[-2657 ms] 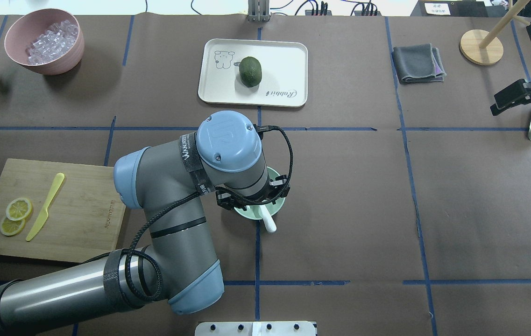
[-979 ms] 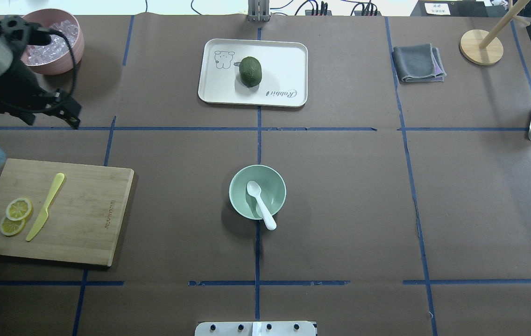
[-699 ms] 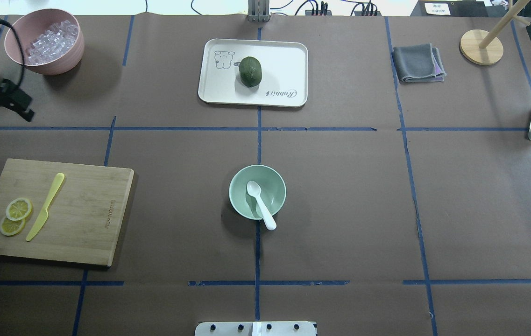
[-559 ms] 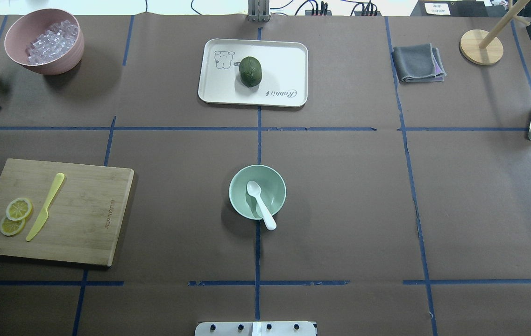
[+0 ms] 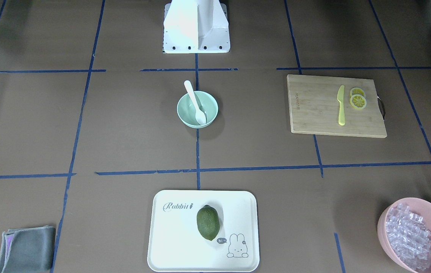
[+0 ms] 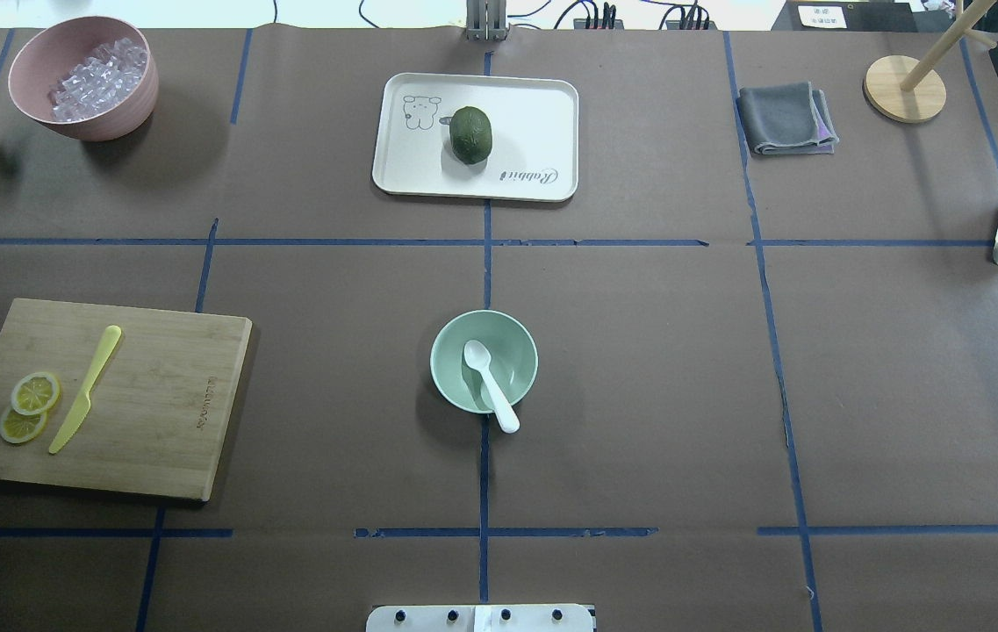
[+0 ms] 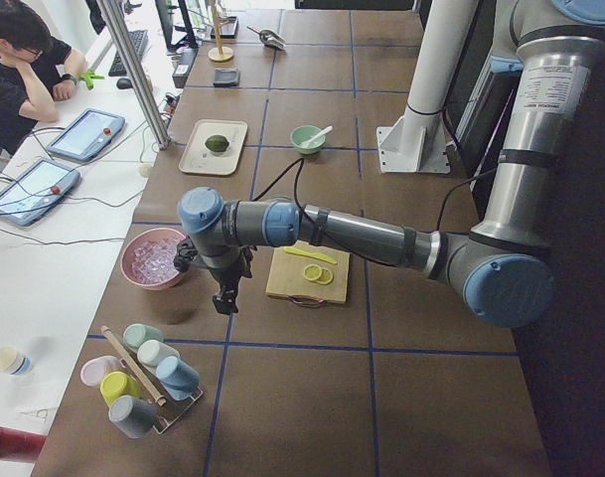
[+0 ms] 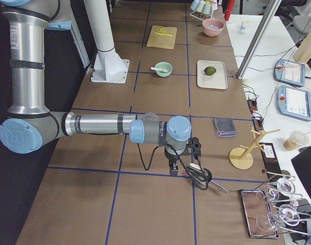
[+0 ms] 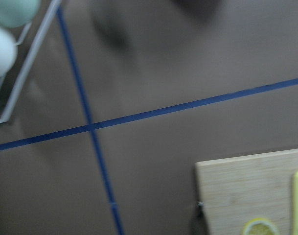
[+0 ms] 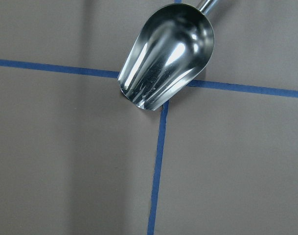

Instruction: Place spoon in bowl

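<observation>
The overhead view looks forward and down on the brown paper-covered desk (image 6: 639, 395); the front-facing one looks back steeply from across it. Both share the small pale mint-green plastic bowl (image 6: 512, 347). Side views look along the desk from each end. Wrist cameras sit close above it.

The spoon (image 6: 491, 388) looks like glossy white plastic, the bowl (image 6: 439, 349) like smooth mint plastic. The cutting board (image 6: 156, 395) is pale wood, the scoop (image 10: 168, 54) polished metal, the desk (image 6: 656, 395) covered in matt brown paper.
</observation>
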